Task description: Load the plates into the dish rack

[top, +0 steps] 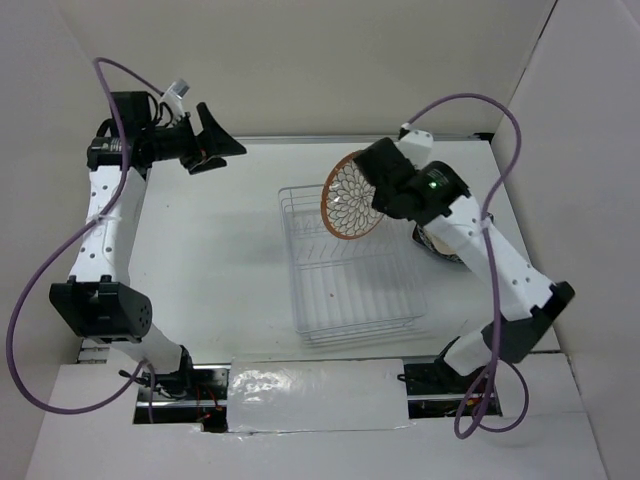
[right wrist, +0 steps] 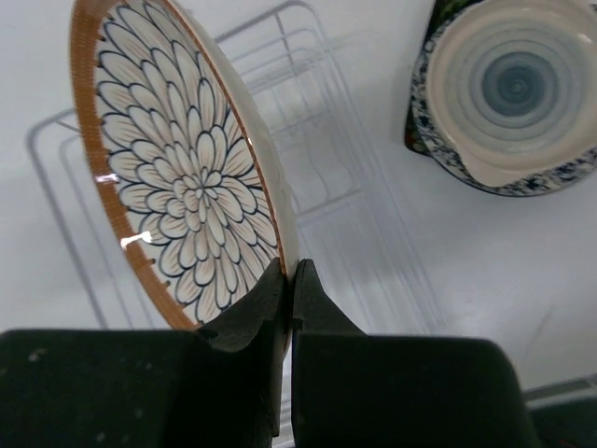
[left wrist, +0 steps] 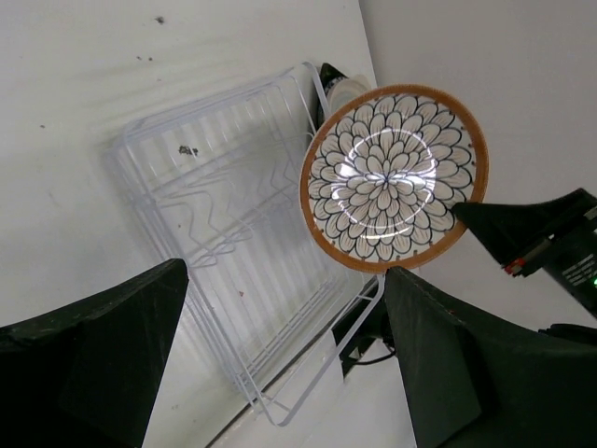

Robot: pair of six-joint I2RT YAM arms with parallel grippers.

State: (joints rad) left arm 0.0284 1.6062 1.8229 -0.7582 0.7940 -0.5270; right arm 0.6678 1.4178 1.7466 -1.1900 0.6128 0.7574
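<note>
One round ceramic plate with a brown rim and a white petal pattern (top: 350, 198) is clamped by its edge in the right gripper (right wrist: 287, 278). The two black jaws are pressed together on the rim, one on the patterned face and the other on the back. The plate stands on edge and tilted, with its patterned face turned toward the left side of the table. It hangs over the middle of the far edge of the rectangular dish rack of thin silver-white wire (top: 345, 285). Whether its lower rim touches the wires cannot be told.

The rack sits on the white table (top: 210, 260), a little right of centre, with its row of upright tines running along the middle.

Just right of the rack, partly hidden under the right arm (top: 495, 255) in the top view, more plates lie stacked flat. A white plate with a blue-grey centre (right wrist: 513, 84) rests on a dark-rimmed floral plate (right wrist: 560, 173). What lies beneath these is too hidden to tell.

The left gripper (top: 220, 150) hangs raised at the far left of the table, well apart from the rack. Its jaws are spread wide and hold nothing, and its camera looks across at the rack and the held plate.
</note>
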